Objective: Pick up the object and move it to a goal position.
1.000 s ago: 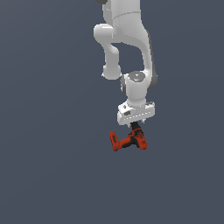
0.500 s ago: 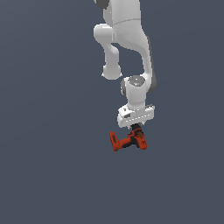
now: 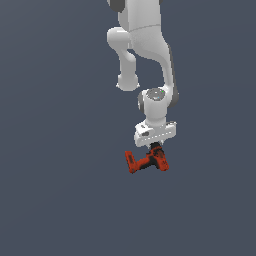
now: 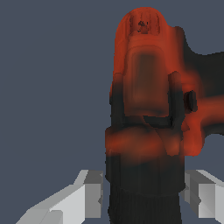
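No text, label, brand, number or sign can be read in either view, neither on the drill [image 3: 147,161] nor on the white arm [image 3: 145,30] above it.

Exterior view distant; wrist view close; both show drill [image 3: 148,161] [image 4: 146,109].

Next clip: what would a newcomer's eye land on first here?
The red-orange drill stands out at once against the plain dark grey background, sitting directly under the white arm that reaches down from the top of the exterior view. The end effector is down on the drill's body. In the wrist view the drill fills most of the picture, with a pale finger on either side of its black part.
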You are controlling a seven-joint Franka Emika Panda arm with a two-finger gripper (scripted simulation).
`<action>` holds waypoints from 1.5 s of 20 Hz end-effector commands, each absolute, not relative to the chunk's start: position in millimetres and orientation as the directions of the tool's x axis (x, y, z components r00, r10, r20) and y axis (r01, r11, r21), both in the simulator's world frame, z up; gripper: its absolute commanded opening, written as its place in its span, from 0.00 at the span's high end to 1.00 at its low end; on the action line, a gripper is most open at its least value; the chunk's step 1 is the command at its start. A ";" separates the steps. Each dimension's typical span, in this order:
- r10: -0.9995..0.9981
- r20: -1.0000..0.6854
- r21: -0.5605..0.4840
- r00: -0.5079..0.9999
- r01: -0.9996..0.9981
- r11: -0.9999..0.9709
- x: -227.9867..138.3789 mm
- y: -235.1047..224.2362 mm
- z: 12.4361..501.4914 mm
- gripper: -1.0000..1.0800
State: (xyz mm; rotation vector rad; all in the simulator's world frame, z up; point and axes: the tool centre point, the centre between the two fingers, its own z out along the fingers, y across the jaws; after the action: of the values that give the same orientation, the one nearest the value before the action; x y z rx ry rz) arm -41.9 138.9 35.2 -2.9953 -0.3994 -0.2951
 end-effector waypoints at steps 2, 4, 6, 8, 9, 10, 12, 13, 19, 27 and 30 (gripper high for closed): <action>0.250 0.205 -0.079 0.946 0.271 -0.960 -41.7 139.6 34.3 1.00; 0.250 0.205 -0.079 0.946 0.271 -0.960 -41.7 139.6 34.3 1.00; 0.249 0.205 -0.078 0.947 0.269 -0.960 -42.2 139.1 35.4 1.00; 0.249 0.205 -0.078 0.947 0.269 -0.960 -43.9 141.1 36.6 1.00; 0.249 0.205 -0.078 0.947 0.269 -0.960 -45.4 142.8 37.7 1.00; 0.249 0.205 -0.078 0.947 0.269 -0.960 -47.3 145.1 39.0 1.00; 0.249 0.205 -0.078 0.947 0.269 -0.960 -52.5 151.3 42.8 1.00; 0.249 0.205 -0.078 0.947 0.269 -0.960 -55.8 155.2 45.3 1.00; 0.249 0.206 -0.079 0.947 0.269 -0.960 -82.6 188.2 65.4 1.00; 0.249 0.206 -0.080 0.946 0.270 -0.960 -109.3 223.4 86.8 1.00; 0.249 0.206 -0.080 0.946 0.270 -0.960 -112.8 228.5 89.9 1.00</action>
State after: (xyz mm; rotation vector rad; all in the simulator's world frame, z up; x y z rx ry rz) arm -112.5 225.4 85.8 -2.9947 -0.4015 -0.2881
